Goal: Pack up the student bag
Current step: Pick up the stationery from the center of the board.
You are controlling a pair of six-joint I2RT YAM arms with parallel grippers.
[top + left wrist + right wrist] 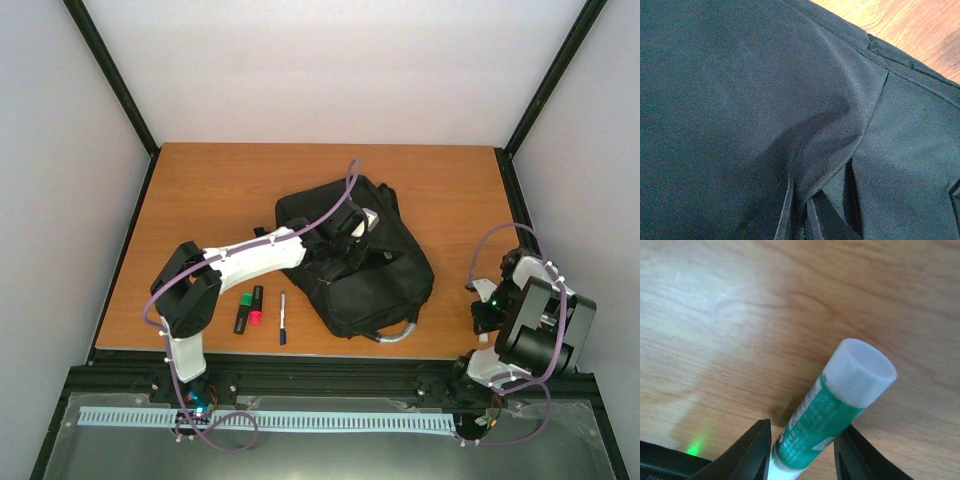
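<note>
Not much readable writing here, sadly. The only label was on the glue stick (840, 400): a green tube with a white cap and some white print down its side, too blurry in the right wrist view to make out. The right claw (802, 452) was clenched on the lower part of that tube. A black finger (752, 450) pressed each side, and the capped end pointed out over bare wood by the right edge of the bench (220, 190), down toward the near right corner.

The bag (365, 265) sat around the middle of the bench, a bit toward the right edge, with its lower end close to the near edge. It was black soft fabric, lumpy and slumped rather than flat, and no logo or tag showed on it anywhere. Up close in the left wrist view it was plain woven cloth with stitched seams and a fold running down into a dark gap. A grey curved bit (395, 337) poked out at its near end; couldn't tell what that was.

The left claw (350, 240) was right on top of the bag, near its far end. Its fingers showed at the bottom of the wrist view, clenched on the cloth's seamed edge, though from above it was black on black.

Between the bag and the near left corner lay a green highlighter (243, 312), a pink one (257, 305) touching it, and a white pen with a dark blue end just beside them.
</note>
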